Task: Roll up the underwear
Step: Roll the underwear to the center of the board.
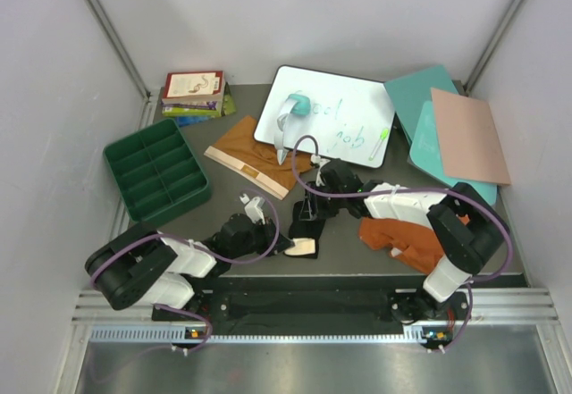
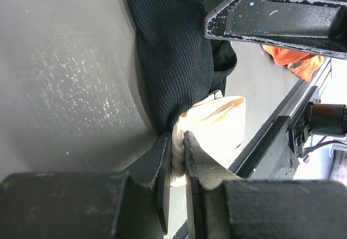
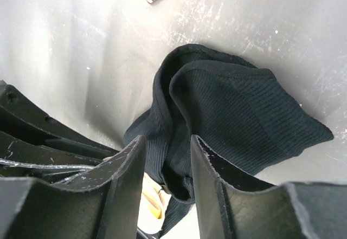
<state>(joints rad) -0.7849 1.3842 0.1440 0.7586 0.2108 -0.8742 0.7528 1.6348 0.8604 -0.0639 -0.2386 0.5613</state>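
The black underwear (image 1: 308,226) lies bunched near the table's front middle, its cream waistband (image 1: 302,248) towards the front edge. My left gripper (image 2: 178,141) is shut on that waistband (image 2: 217,120), low over the table, also seen from above (image 1: 284,244). My right gripper (image 3: 168,139) comes down from above (image 1: 308,208) and is closing on a thick fold of the black cloth (image 3: 227,109). The mustard-tan underwear (image 1: 255,157) lies flat behind, by the whiteboard. The rust-orange underwear (image 1: 402,238) is crumpled at the front right, partly under the right arm.
A green compartment tray (image 1: 156,172) stands at the left. A whiteboard (image 1: 335,113) with a teal eraser (image 1: 295,106) and a green marker (image 1: 380,142) lies at the back. Teal boards (image 1: 420,90) and a pink board (image 1: 469,135) are at back right, books (image 1: 192,95) at back left.
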